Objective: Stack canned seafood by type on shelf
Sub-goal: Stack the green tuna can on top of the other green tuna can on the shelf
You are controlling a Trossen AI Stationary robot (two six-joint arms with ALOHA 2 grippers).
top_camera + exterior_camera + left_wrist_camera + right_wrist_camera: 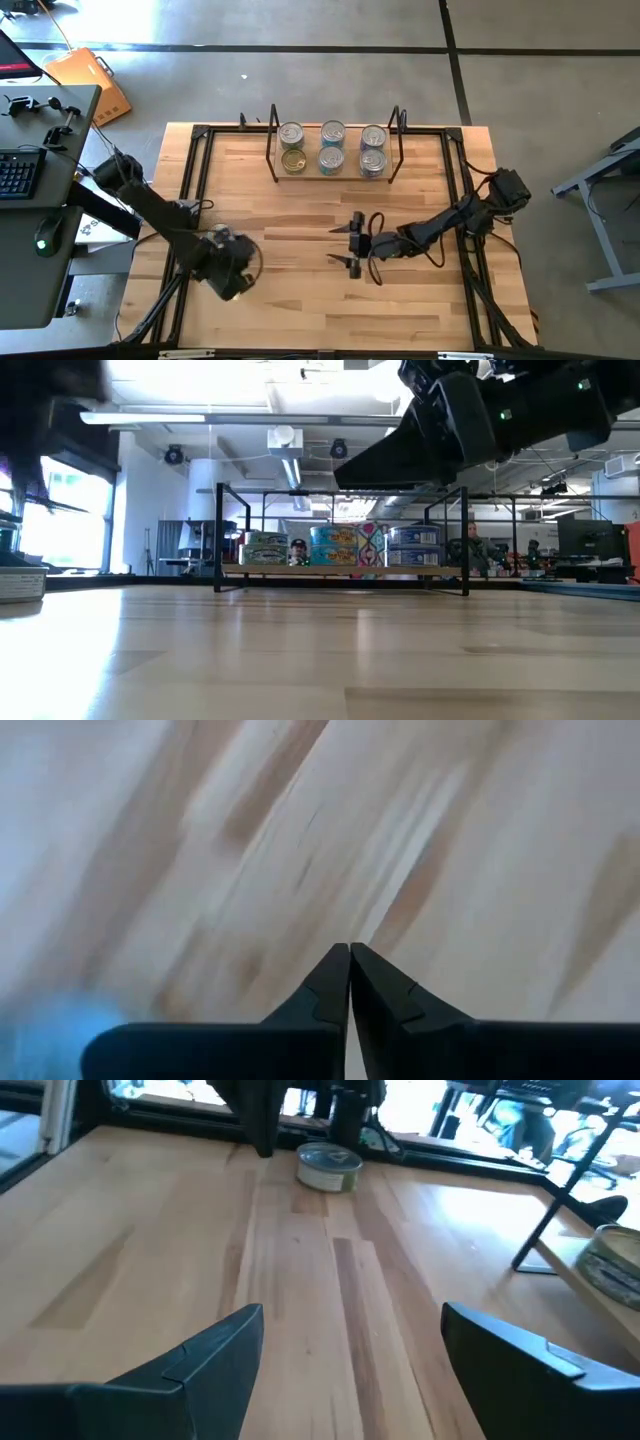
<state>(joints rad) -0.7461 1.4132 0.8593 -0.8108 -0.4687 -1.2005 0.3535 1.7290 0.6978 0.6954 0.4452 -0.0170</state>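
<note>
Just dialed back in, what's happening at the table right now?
Six short round metal tins sit in three pairs on the low light-wood shelf with black wire ends. One more silver-lidded tin waits on the wooden tabletop near the left arm. The left gripper is shut and empty, low over the bare tabletop. The right gripper hangs open mid-table, holding nothing.

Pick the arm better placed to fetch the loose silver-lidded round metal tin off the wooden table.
Left, probably: the right gripper is open, but facing the tin across the table; the left gripper, though shut, is nearer.
</note>
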